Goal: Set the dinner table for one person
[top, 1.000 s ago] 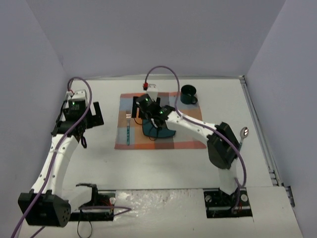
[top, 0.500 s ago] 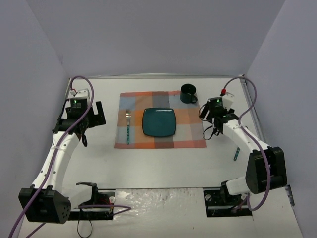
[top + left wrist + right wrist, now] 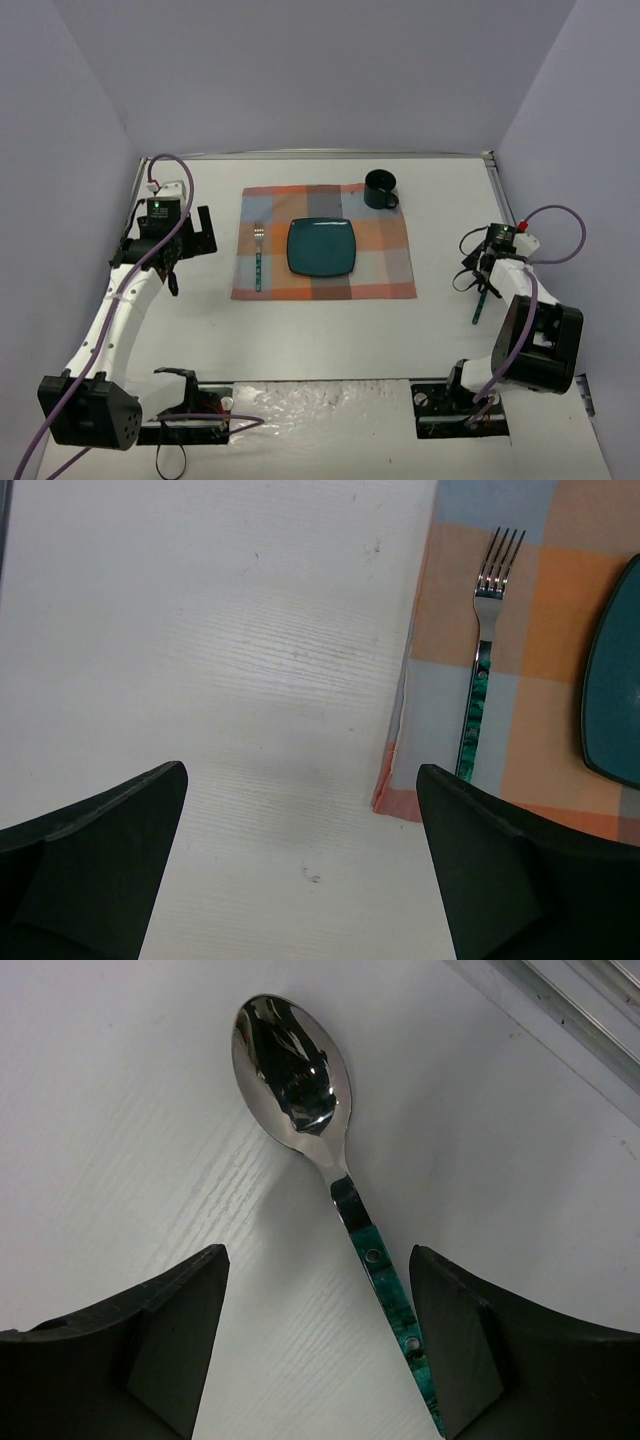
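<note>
Your right gripper (image 3: 315,1345) hangs with its jaws apart and empty, straddling the slim steel spoon with the mottled teal handle (image 3: 345,1200). The handle runs between the two black fingers (image 3: 150,1340), closer to the one on the camera's right. The polished bowl lies beyond the tips.

I'd judge the step in hand to be picking up this spoon. Shift sideways until the handle sits midway between the fingers. Then go straight down until the tips meet the large, flat, matte white bench (image 3: 330,330), because the spoon lies flat and thin. Close on the handle just behind the neck, and lift level so it doesn't swivel.

The spoon lies near the right edge of the bench, well apart from the orange, blue and grey plaid cloth placemat (image 3: 385,262). The placemat sits mid-bench toward the far edge and carries the square teal plate (image 3: 322,246) and the teal-handled fork (image 3: 259,255). The dark round mug (image 3: 380,189) stands at the placemat's far right corner. The bare strip of cloth right of the plate looks like the spoon's place.

Your right arm is folded tight, its elbow by the near right corner and its wrist pointing down. Your left gripper (image 3: 300,880) is spread wide, holding nothing, over bare bench just beside the placemat's left side. Its arm reaches along the left edge.
</note>
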